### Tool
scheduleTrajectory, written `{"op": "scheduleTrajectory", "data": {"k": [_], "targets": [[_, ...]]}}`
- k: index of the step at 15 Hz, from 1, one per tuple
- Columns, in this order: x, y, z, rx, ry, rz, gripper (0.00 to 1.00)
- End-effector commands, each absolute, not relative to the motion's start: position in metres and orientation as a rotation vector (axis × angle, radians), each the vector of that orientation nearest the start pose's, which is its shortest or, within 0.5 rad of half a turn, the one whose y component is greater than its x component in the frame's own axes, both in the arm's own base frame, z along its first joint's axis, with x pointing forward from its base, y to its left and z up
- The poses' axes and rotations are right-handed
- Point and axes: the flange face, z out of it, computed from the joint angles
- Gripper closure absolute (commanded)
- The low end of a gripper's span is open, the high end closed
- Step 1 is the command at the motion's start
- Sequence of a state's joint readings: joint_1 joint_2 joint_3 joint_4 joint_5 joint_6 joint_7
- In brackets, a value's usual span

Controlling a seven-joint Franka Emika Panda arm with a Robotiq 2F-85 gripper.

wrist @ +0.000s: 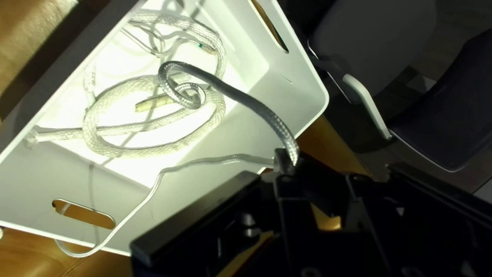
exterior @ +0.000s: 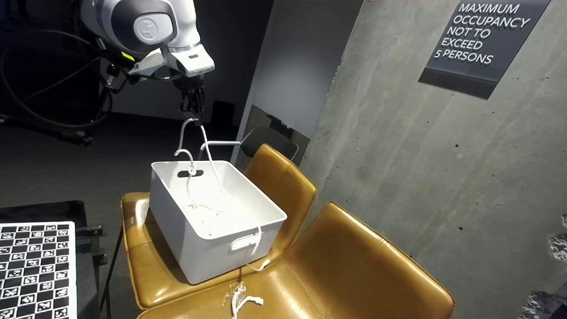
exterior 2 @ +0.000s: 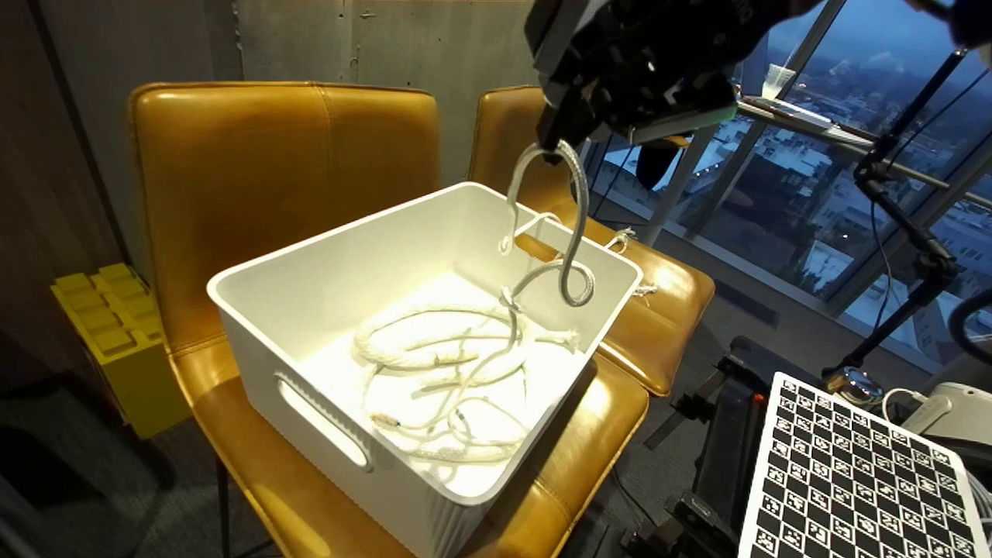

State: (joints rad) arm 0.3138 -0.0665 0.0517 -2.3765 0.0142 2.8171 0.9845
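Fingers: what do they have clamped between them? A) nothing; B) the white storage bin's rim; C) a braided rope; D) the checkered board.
C: in an exterior view the braided rope arches up to the closed fingers, which hang clear of the white storage bin.

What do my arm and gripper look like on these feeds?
The arm is white and rounded; a dark panel frames a pale cap bearing a round emblem. A dark cable loops beside it, and a yellow-green strip shows nearby. The gripper is black and angular.
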Motion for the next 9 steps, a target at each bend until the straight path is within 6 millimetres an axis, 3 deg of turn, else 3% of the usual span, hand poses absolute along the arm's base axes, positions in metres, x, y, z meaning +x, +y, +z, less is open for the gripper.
{"op": "scheduleTrajectory", "data": {"k": [1,9], "targets": [[0.490,0.179,0.391,-2.656,0.867,-0.554,0.98],[0.497,0.146,0.371,-2.656,0.870,-0.591,0.98]]}}
